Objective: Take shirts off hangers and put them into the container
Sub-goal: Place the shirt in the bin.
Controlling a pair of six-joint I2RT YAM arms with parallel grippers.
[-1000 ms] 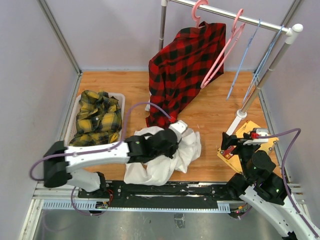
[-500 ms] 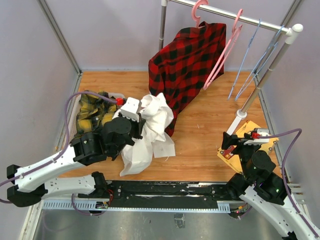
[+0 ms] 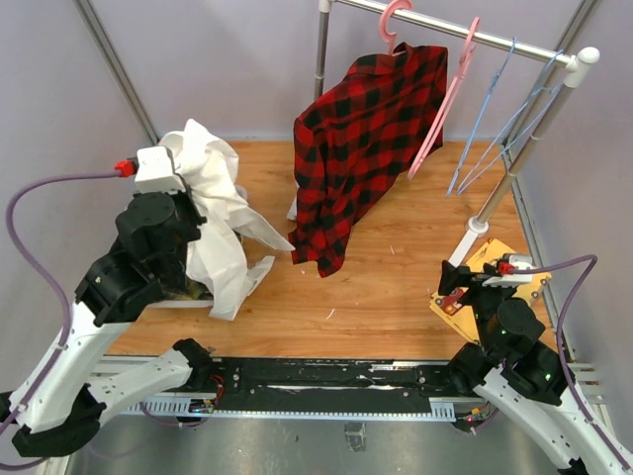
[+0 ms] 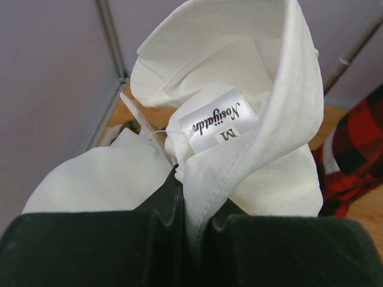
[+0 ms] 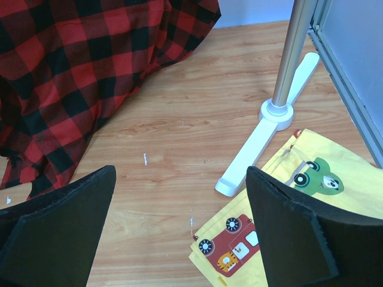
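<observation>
- At far left, the raised left hand (image 4: 190, 200) is clamped nearly shut on the collar of the white shirt (image 3: 223, 233), its two black fingers (image 4: 90, 245) pinching the fabric just below a neck label marked "M".
- The white shirt hangs in loose folds from that grip, high over the left end of the wooden surface (image 3: 396, 287), with one sleeve trailing out to the right.
- At centre, the red-and-black plaid shirt (image 3: 366, 148) hangs from a pink hanger (image 3: 394, 20) hooked on the metal rail (image 3: 514, 45), its lower hem dropping down to the surface.
- Just right of it, a second pink hanger (image 3: 443, 109) hangs bare and tilted on the same rail.
- Further right, two light-blue hangers (image 3: 487, 119) hang bare beside the rack's upright pole (image 3: 529, 148).
- At lower right, the right hand (image 5: 179, 176) holds its fingers spread wide with nothing between them, well above the surface near the rack's white foot (image 5: 263, 140).
- A flat yellow cloth (image 5: 323, 197) with cartoon patches lies on the surface beside that foot.
</observation>
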